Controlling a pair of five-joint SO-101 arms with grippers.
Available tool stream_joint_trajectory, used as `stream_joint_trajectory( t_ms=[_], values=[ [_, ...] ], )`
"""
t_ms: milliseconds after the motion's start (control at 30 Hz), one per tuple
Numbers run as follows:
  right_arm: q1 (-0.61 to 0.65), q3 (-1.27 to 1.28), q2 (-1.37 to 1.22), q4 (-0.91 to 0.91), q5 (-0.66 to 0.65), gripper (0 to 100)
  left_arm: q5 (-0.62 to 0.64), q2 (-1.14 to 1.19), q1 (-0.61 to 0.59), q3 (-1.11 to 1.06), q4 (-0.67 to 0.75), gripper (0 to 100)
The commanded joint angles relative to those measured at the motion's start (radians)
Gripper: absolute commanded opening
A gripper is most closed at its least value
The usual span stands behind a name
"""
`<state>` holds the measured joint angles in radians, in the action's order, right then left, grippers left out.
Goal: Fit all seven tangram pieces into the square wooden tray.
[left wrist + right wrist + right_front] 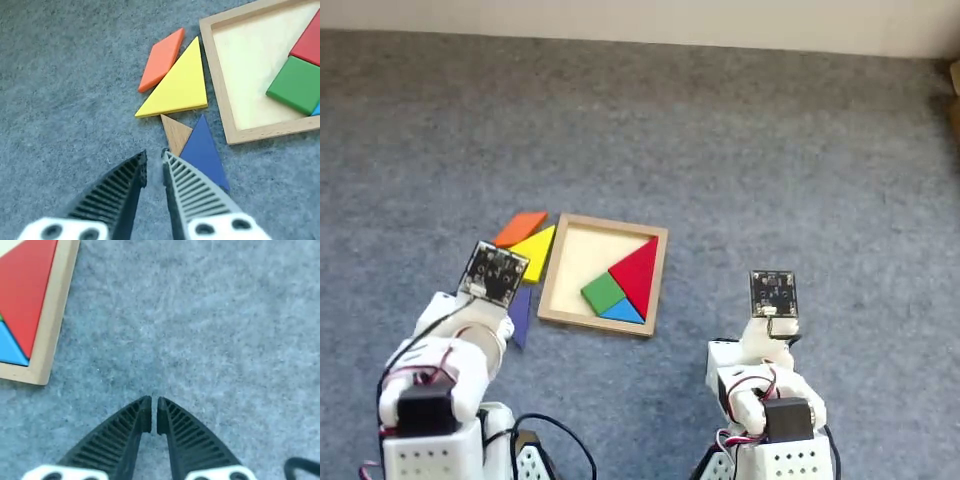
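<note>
The square wooden tray (610,222) lies mid-table, holding a red triangle (638,272), a green square (603,292) and a light blue triangle (622,311) in its near right corner. Left of the tray rim (220,85) on the carpet lie an orange parallelogram (162,59), a yellow triangle (180,85), a small tan triangle (176,132) and a dark blue triangle (202,152). My left gripper (154,156) hovers just beside the tan triangle's tip, its jaws all but shut with nothing between them. My right gripper (154,415) is shut over bare carpet, right of the tray's corner (42,370).
Grey carpet covers the whole table. The far half and the right side hold nothing but carpet. A pale wall edge runs along the back. Both arm bases (430,420) sit at the near edge with loose cables.
</note>
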<state>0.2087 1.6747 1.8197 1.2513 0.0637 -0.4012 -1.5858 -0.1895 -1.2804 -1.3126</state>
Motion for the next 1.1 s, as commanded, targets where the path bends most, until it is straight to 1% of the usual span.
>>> stream_joint_trajectory(
  t_ms=[0, 67, 167, 233, 333, 433, 567, 667, 800, 900, 1067],
  values=[
    [-0.016, 0.137, 0.033, 0.007, 0.006, 3.4, -0.044, 0.302, 0.016, 0.222, -0.008, 8],
    [-0.016, 0.137, 0.033, 0.007, 0.006, 3.4, -0.087, 0.426, 0.016, 0.286, -0.008, 10],
    [-0.016, 0.137, 0.033, 0.007, 0.006, 3.4, -0.124, 0.596, 0.016, 0.364, -0.006, 15],
    [-0.016, 0.137, 0.033, 0.007, 0.006, 3.4, -0.157, 0.690, 0.016, 0.406, 0.002, 15],
    [-0.018, 0.137, 0.033, 0.007, 0.006, 3.4, -0.189, 0.814, 0.016, 0.438, 0.071, 15],
    [-0.018, 0.137, 0.033, 0.007, 0.006, 3.4, -0.189, 0.908, 0.016, 0.441, 0.150, 16],
    [-0.018, 0.137, 0.033, 0.007, 0.006, 3.4, -0.180, 0.992, 0.044, 0.441, 0.180, 16],
    [-0.018, 0.137, 0.033, 0.007, 0.006, 3.4, -0.097, 1.033, 0.048, 0.441, 0.187, 16],
    [-0.018, 0.137, 0.033, 0.007, 0.006, 3.4, -0.109, 1.070, 0.048, 0.441, 0.253, 20],
    [-0.018, 0.137, 0.033, 0.007, 0.006, 3.4, -0.109, 1.098, 0.051, 0.447, 0.308, 19],
    [-0.018, 0.137, 0.033, 0.007, 0.006, 3.4, -0.109, 1.178, 0.113, 0.498, 0.316, 18]
  ],
)
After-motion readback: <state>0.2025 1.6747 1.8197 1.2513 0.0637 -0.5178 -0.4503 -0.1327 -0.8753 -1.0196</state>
